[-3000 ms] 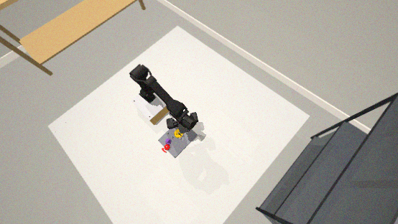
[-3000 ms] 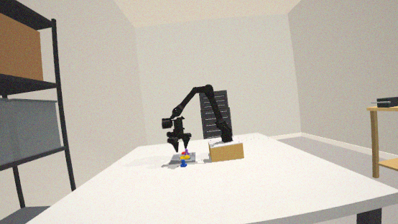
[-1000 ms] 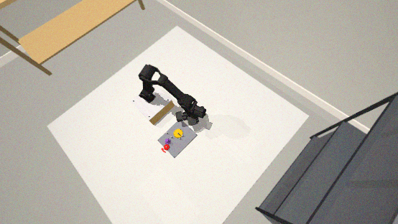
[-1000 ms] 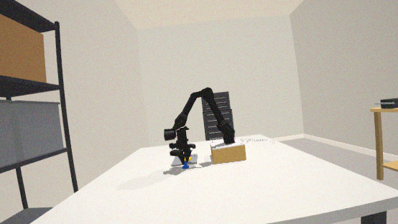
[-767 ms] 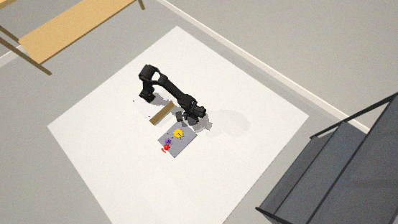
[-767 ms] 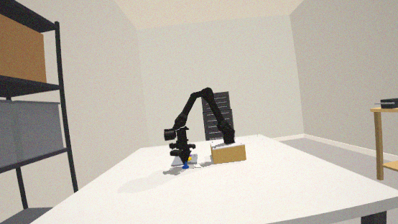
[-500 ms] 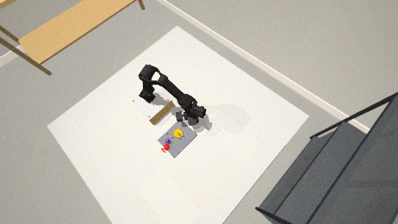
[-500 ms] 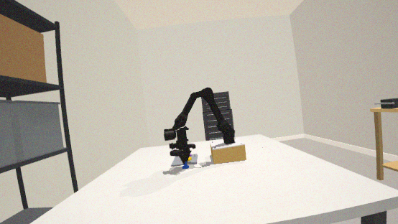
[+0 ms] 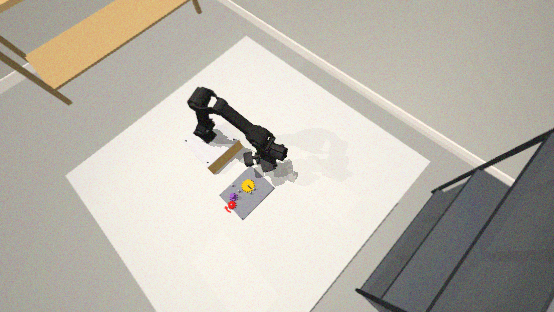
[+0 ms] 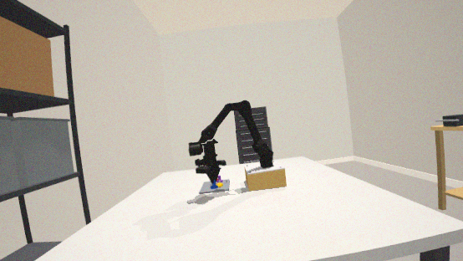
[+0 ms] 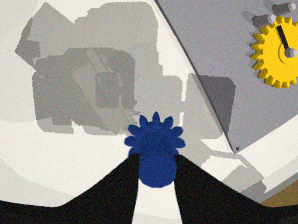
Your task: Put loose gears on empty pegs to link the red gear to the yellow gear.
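1 pincer (image 10: 214,181) (image 11: 156,160): clamped on 1 blue gear (image 10: 214,185) (image 11: 155,135) | board (image 9: 257,197) (image 10: 205,189) (image 11: 215,50): 1 red (image 9: 232,205), 1 purple (image 9: 233,196), 1 yellow gear (image 9: 248,186) (image 10: 220,185) (image 11: 280,65)

The board (image 9: 255,206) (image 11: 220,30) looked smooth and matt. The yellow gear (image 9: 248,186) (image 11: 272,60) and the blue gear (image 10: 214,185) (image 11: 156,135) had the flat look of dull plastic. The short pegs (image 11: 284,8) looked like grey metal. The side of the box (image 10: 267,179) resembled plain wood, and the tabletop (image 9: 300,240) (image 10: 259,222) seemed smooth, without gloss.

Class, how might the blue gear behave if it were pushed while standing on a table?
The blue gear would probably stay stiff, its teeth looking solid. Its rounded knob might slip under a fingertip, and a high push could tip it.
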You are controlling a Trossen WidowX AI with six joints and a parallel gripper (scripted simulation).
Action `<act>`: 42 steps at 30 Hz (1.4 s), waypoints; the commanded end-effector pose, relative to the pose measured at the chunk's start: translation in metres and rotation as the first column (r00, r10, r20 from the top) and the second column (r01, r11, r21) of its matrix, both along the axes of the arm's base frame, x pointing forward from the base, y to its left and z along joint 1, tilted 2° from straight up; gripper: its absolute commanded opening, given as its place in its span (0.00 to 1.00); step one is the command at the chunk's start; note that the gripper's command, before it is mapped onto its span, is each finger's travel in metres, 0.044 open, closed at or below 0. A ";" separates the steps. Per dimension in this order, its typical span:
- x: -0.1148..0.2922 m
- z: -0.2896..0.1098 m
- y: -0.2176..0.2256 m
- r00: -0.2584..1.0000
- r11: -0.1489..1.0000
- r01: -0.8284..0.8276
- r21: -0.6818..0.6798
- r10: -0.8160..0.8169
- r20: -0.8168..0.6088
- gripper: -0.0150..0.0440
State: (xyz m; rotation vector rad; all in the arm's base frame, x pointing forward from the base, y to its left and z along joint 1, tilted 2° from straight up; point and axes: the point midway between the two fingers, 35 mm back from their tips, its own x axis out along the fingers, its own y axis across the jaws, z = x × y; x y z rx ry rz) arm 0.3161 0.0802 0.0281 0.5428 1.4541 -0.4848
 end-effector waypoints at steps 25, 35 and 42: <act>-0.018 0.100 -0.004 1.000 1.000 0.004 0.000 -0.004 0.009 0.25; -0.015 0.096 -0.016 1.000 1.000 0.001 0.001 -0.001 0.008 0.25; -0.011 0.088 -0.031 1.000 1.000 0.001 0.000 -0.001 0.008 0.25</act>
